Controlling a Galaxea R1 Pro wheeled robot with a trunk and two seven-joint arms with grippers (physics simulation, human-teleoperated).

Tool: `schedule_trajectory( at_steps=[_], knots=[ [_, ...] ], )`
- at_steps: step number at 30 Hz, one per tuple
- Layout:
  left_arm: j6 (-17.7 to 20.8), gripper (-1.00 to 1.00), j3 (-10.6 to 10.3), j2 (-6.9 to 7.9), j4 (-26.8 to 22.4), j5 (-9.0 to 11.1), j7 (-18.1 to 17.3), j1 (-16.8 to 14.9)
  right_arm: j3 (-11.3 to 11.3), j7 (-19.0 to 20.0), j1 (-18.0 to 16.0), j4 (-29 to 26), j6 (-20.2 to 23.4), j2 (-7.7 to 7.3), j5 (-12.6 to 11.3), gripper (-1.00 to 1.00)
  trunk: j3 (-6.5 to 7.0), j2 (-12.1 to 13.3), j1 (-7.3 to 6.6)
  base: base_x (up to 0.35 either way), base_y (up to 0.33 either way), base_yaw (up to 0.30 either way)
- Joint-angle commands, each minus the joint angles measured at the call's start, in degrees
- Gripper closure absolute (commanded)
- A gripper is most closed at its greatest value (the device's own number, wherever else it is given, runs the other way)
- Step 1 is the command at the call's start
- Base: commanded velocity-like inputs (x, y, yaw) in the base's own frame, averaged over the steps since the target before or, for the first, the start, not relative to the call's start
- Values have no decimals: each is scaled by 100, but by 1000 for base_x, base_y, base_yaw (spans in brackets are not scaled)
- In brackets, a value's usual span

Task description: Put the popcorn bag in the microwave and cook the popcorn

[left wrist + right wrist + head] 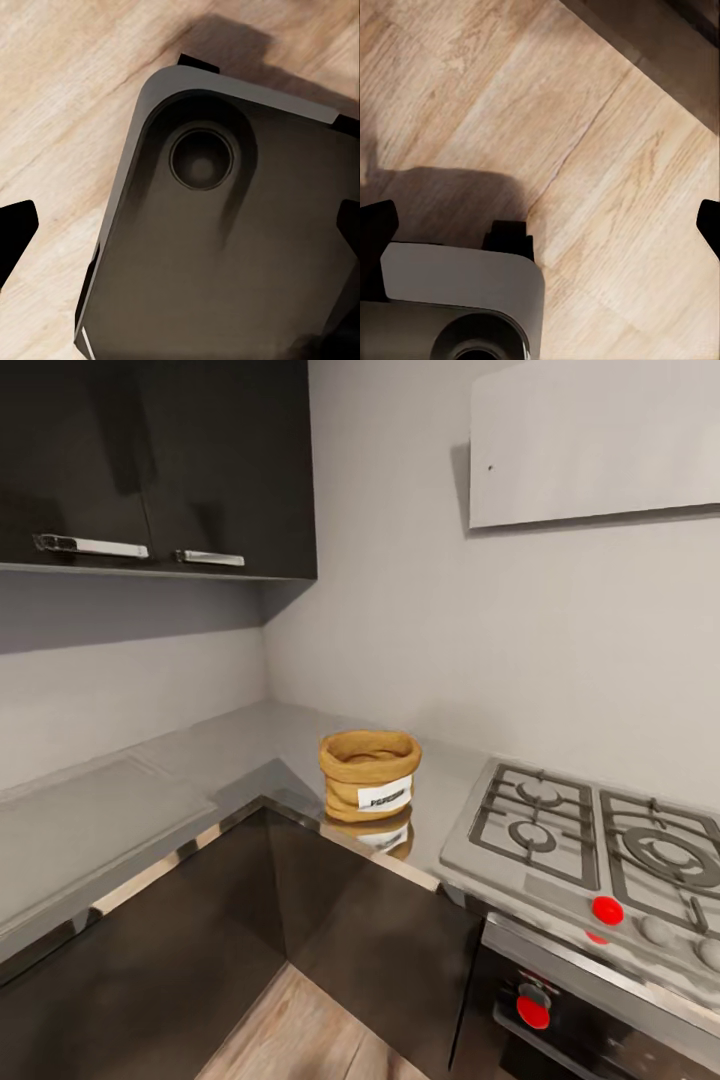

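Both grippers, left [180,247] and right [540,225], hang spread open over the pale wooden floor [607,150] and the grey robot base [225,262]. Farther off, the tan burlap popcorn bag [369,775] stands upright on the grey metallic countertop [150,780], just beside the steel gas hob [590,850]; its contents are hidden.

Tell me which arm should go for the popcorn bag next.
Too early to favour either. The popcorn bag stands on the countertop corner, near the view's middle, left of the hob. Both wrist cameras look down at wooden floor, fingertips spread. Right, marginally.
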Motion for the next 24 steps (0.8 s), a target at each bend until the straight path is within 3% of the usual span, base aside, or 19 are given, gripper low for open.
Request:
schedule_trajectory(
  at_steps=[1,24],
  knots=[
    [-15,-100,-3,0,-2,28,-4,0,-50,12,-7,19,-36,-3,46,-100,-5,-3,2,152,0,0],
    [-38,-100,76,-25,-16,89,54,1,-38,22,-7,19,-42,-21,54,-100,-5,-3,2,8,0,0]
  ],
)
